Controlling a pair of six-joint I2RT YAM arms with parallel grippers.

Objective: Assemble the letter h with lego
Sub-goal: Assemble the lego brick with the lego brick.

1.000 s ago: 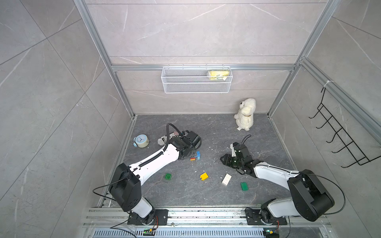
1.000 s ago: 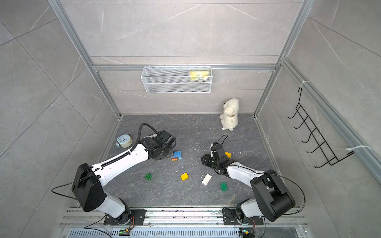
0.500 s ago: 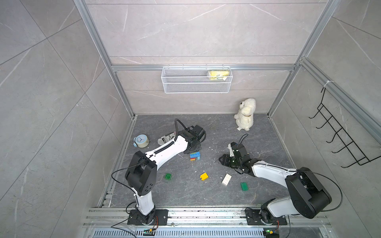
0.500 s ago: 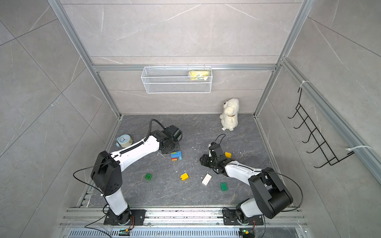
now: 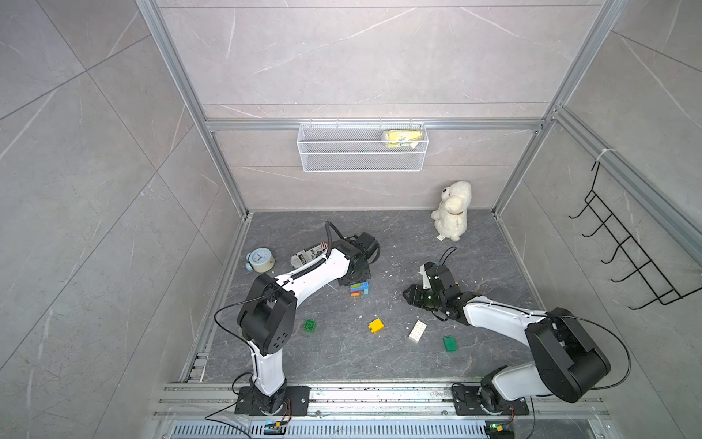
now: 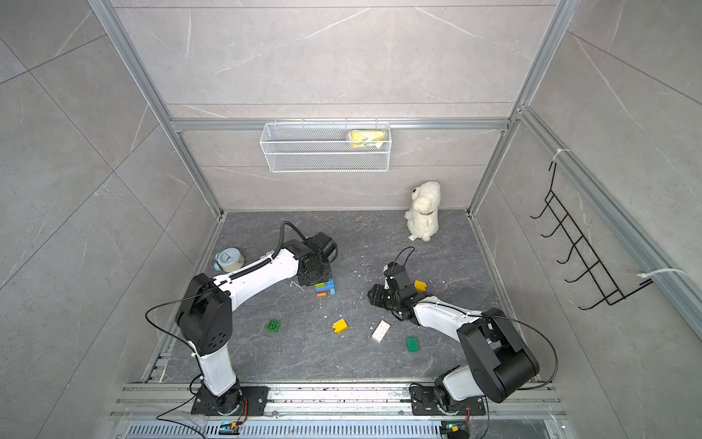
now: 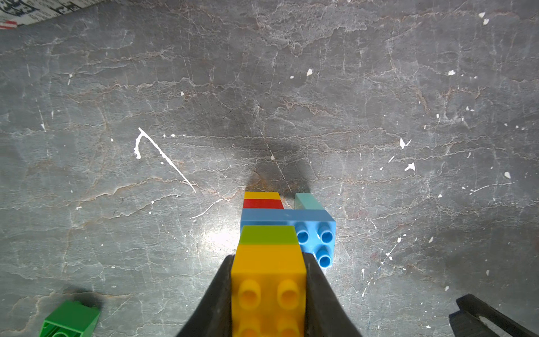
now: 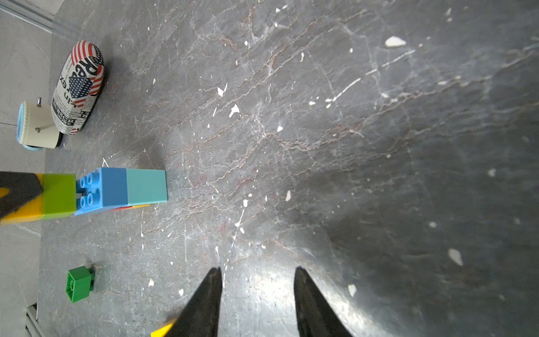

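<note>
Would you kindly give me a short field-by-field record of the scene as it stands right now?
Left gripper: shut on top yellow brick of the lego stack
Right gripper: open, empty
Stack order, top down: yellow, lime, blue, red, yellow; light blue leg under the blue's overhang
Loose bricks: green square brick, yellow brick, white oblong brick, dark green brick
Others: plush toy, clock

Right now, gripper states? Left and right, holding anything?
Left gripper: closed on the yellow brick at the end of the lego stack.
Right gripper: open, holding nothing.
</note>
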